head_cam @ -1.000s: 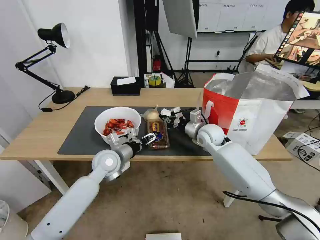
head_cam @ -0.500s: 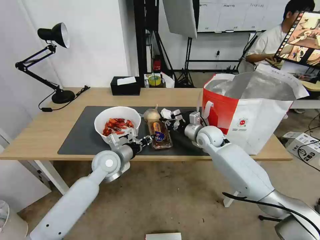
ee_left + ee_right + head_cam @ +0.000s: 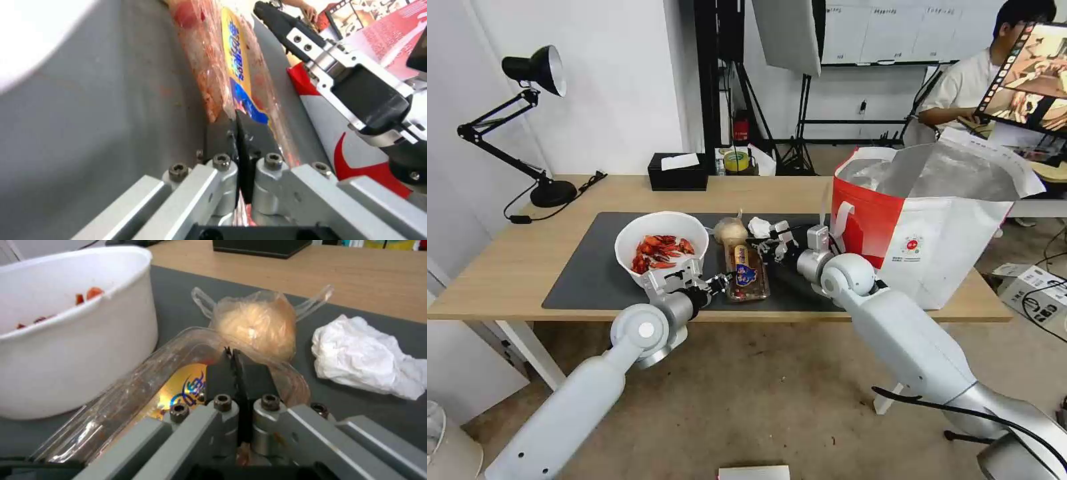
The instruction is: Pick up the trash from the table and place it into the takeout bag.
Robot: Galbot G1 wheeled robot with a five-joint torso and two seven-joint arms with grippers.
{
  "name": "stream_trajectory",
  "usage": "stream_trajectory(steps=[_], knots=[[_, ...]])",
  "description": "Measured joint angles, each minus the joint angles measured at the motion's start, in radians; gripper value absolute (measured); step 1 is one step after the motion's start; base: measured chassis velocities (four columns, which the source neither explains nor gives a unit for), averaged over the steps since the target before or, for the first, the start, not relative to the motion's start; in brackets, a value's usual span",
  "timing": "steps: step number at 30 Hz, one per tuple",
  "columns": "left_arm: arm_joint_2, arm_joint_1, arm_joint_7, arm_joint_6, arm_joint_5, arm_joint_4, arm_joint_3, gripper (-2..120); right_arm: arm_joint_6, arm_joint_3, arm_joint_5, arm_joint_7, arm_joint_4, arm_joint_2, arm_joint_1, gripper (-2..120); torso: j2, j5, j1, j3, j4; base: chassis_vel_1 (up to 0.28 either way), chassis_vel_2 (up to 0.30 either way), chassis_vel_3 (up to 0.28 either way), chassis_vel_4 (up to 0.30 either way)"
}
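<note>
Nearest you, the left gripper (image 3: 718,283) sits low at the front edge of the dark grey mat (image 3: 587,267). Its fingers (image 3: 249,136) are pressed together on the left long side of the clear plastic tray of red packaged food (image 3: 746,272), as the left wrist view shows.

The right gripper (image 3: 768,248) comes in from the other side. Its fingers (image 3: 242,373) are likewise closed, pinching the tray's far rim just in front of the small tan knotted bag (image 3: 256,325). So the tray lies on the mat between both grippers, held at its left side and far end.

Treat this tray as light but flimsy. In the right wrist view its clear wall already bows where it is gripped, so it will likely flex or pop open at the hinge if you pull the two grippers apart or twist. The film is probably slick; grip the folded rim, not the flat lid. Keep it level so the food doesn't shift.

Just left of the tray stands the white bowl of crayfish shells (image 3: 662,248), near enough to nudge. Behind the tray, the knotted bag and the crumpled white tissue (image 3: 367,356) rest on the mat. Farther right on the counter (image 3: 514,267), the red-and-white takeout bag (image 3: 934,227) stands open, foil lining showing.
</note>
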Motion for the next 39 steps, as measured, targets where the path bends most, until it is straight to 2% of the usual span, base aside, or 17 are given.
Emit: stream_trajectory(steps=[18,23,29,32,39], knots=[[0.025,0.016,0.004,-0.003,-0.005,-0.068,-0.029,0,0.002,0.028,0.023,0.009,0.054,-0.016,-0.012,0,0.0,0.0001,0.0,0.0,0.0,0.0,0.0,0.0,0.0],[0.039,0.047,0.004,-0.003,-0.008,-0.102,-0.052,0,0.015,0.057,0.062,0.02,0.112,-0.029,-0.03,0,0.0,0.0,0.0,0.0,0.0001,0.0,0.0,0.0,0.0],[0.056,0.091,0.003,-0.003,-0.008,-0.145,-0.094,0,0.081,0.114,0.115,0.055,0.223,-0.057,-0.084,0,0.0,0.0,0.0,0.0,0.0,0.0,0.0,0.0,0.0],[0.07,0.126,0.002,-0.005,-0.009,-0.179,-0.129,0,0.145,0.149,0.123,0.117,0.301,-0.069,-0.146,0,0.0,0.0001,0.0,0.0,0.0001,0.0,0.0,0.0,0.0],[0.106,0.183,0.002,-0.005,-0.02,-0.232,-0.208,0,0.242,0.222,0.059,0.191,0.425,-0.091,-0.316,0,0.0,0.0,0.0,0.0,0.0,0.0,0.0,0.0,0.0]])
